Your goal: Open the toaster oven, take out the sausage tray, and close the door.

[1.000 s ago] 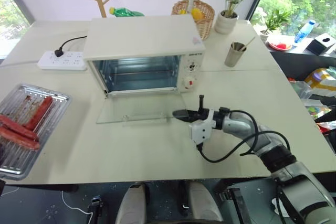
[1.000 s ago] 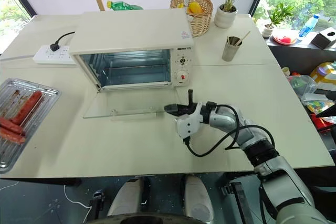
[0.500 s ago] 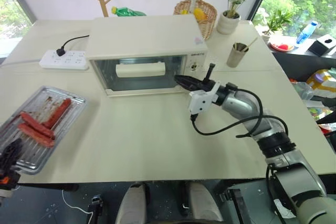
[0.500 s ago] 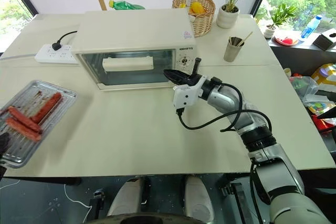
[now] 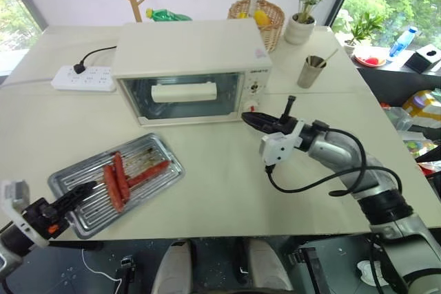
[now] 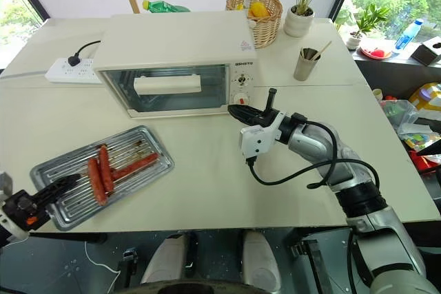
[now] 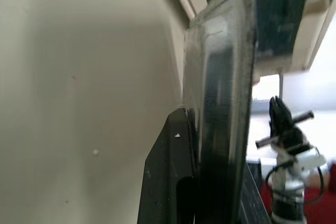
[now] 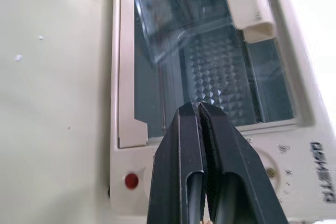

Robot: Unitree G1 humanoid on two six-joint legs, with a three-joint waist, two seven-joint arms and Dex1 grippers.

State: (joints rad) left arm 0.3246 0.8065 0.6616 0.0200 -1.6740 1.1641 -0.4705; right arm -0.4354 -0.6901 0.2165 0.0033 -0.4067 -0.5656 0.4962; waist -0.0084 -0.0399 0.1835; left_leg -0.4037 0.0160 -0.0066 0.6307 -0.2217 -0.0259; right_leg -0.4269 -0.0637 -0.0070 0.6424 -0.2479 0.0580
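Observation:
The cream-white toaster oven stands at the table's middle. Its glass door is closed, the bar handle lying across the glass. The shiny ribbed sausage tray lies on the table in front of the oven, to the left, and carries red sausages. At the table's front left my left gripper is shut on the tray's left rim. My right gripper is shut and empty. It hovers just off the oven's lower right corner, beside the red knob.
A white power strip with a black cable lies left of the oven. Behind the oven are a green bottle, a wicker basket and a potted plant. A metal cup stands at its right.
The door went from lying open to closed. My right gripper has drawn back to the right of the door. My left gripper has brought the tray from the far left in front of the oven.

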